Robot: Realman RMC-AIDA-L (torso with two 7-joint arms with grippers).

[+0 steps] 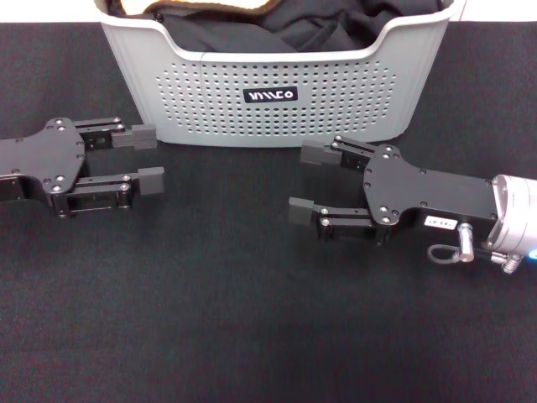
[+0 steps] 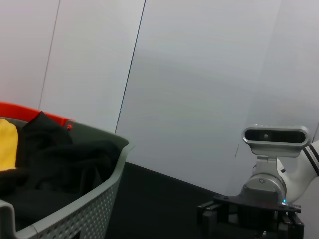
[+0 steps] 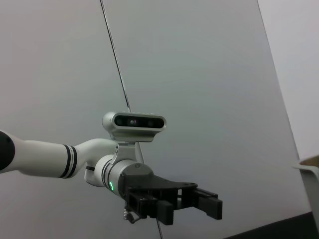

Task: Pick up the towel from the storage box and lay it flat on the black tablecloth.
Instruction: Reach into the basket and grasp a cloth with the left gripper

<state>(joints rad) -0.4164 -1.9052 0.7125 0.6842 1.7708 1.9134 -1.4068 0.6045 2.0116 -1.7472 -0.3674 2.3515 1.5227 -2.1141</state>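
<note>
A: Starting big: cloth [image 1: 252, 336] covers the table, box [image 1: 268, 92] sits at the far edge, stuffed with black garments [image 1: 277, 25].

B: Towel?

A: Towel [image 1: 138, 7] is in the box's far-left corner, mostly buried; only an orange strip shows, running roughly left-right along the rim.

B: Grippers?

A: Left gripper [image 1: 144, 158] and right gripper [image 1: 304, 179] both well above the cloth in front of the box, jaws spread, holding nothing.

B: Which goes?

A: Left looks nearer; towel lies beyond and above its fingers [image 1: 136, 135], over the wall.
</note>
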